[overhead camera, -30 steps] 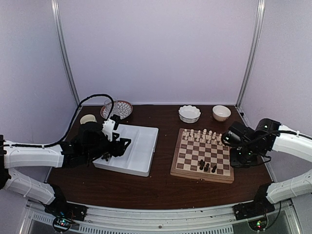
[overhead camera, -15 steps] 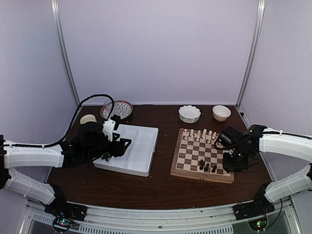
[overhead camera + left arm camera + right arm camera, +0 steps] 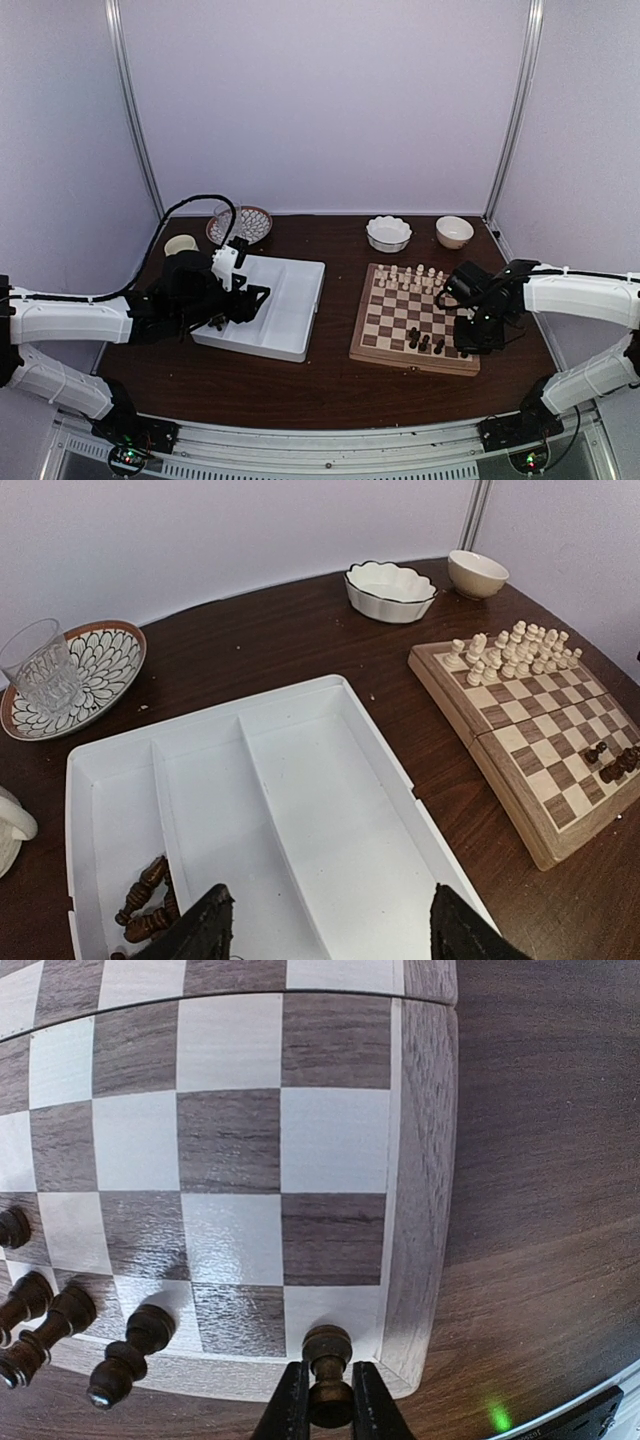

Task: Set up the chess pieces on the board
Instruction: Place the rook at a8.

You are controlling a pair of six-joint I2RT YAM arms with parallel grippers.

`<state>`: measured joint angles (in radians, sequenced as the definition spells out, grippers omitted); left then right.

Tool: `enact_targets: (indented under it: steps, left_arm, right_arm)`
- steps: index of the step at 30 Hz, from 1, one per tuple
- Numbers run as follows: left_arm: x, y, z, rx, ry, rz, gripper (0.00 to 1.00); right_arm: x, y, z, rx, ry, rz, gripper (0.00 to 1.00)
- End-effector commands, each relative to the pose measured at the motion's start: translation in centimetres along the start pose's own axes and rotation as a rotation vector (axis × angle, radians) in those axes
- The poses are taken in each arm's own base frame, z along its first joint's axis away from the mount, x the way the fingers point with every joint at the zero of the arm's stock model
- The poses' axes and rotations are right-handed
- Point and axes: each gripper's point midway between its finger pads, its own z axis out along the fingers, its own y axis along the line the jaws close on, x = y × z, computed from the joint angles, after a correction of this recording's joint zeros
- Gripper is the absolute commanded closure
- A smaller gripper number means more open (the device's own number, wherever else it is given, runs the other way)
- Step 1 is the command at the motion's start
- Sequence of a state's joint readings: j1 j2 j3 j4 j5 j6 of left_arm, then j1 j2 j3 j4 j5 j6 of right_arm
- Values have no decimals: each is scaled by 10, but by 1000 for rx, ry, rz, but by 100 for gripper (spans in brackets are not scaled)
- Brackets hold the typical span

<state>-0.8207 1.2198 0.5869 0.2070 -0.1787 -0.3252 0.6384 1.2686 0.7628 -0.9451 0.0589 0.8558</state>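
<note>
Against the earlier frame, the right gripper [image 3: 470,335] is now found over the board [image 3: 400,322], at its 5 o'clock corner. Only in the right wrist view is it seen clamped on one dark chess piece [image 3: 327,1358] at the corner square (contact cannot be told). Four standing chess pieces [image 3: 60,1325] are counted at 9 o'clock. The left gripper [image 3: 325,932] is seen spread wide, empty, over the white tray [image 3: 330,810]. Heaped dark chessmen [image 3: 145,905], uncountable, are seen in its left compartment.
</note>
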Motion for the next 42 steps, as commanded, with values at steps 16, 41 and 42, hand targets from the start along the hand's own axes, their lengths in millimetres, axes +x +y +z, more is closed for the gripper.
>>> enact_targets:
  steps: [16, 41, 42]
  left_arm:
    - [-8, -4, 1, 16, -14, -12, 33]
    - [-8, -1, 0, 0, -17, -12, 32]
    - [-8, 0, 0, -6, -13, -14, 32]
  right_arm:
    - [-7, -3, 5, 27, -10, -17, 84]
    - [-42, -12, -69, 26, -164, -48, 33]
    - [-45, -10, -73, 18, -174, -55, 34]
